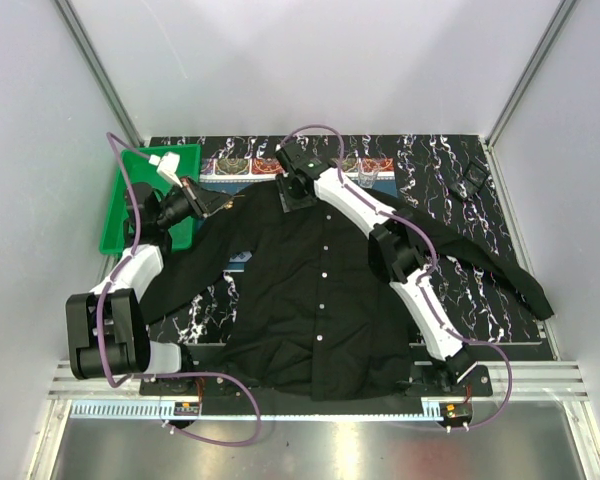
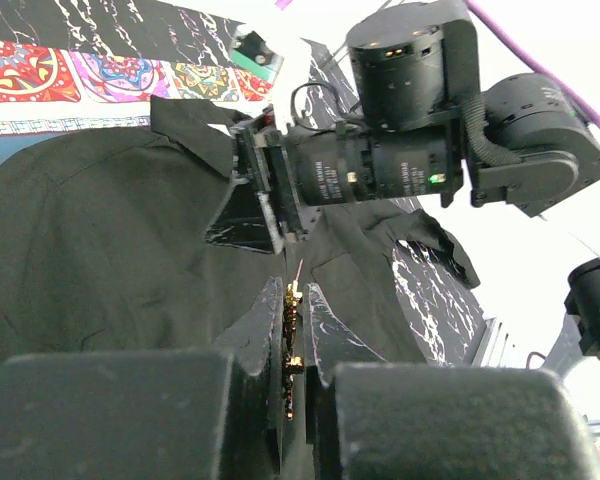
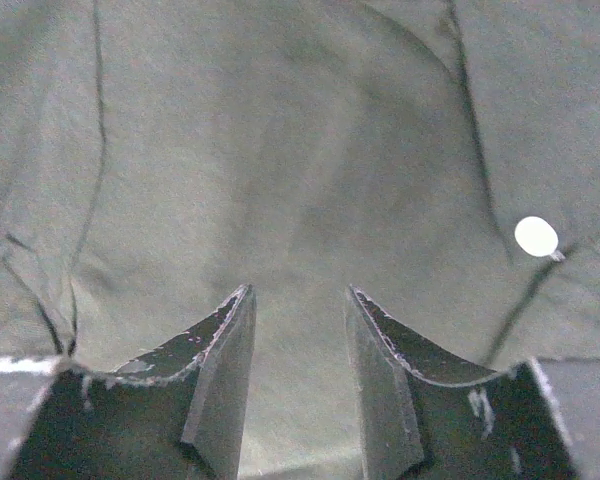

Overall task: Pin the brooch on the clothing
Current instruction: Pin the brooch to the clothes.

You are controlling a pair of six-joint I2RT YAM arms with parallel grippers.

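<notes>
The clothing [image 1: 320, 300], a black button-up shirt, lies spread flat on the table with its collar at the far side. My left gripper [image 1: 218, 203] hovers by the shirt's left shoulder, shut on the tiny golden brooch [image 2: 293, 345]. The brooch's pin points out past the fingertips toward the fabric [image 2: 100, 230]. My right gripper [image 1: 298, 197] is down on the shirt near the collar and also shows in the left wrist view [image 2: 258, 195]. Seen from its own wrist, the right gripper [image 3: 298, 292] is open over bare black cloth, with a white button [image 3: 536, 236] off to the right.
A green tray [image 1: 120, 215] sits at the far left behind my left arm. A patterned placemat [image 1: 242, 166] lies beyond the collar, on a black marbled mat [image 1: 450, 160]. A small clear cup [image 1: 368, 179] and a dark object [image 1: 472, 178] stand at the far right.
</notes>
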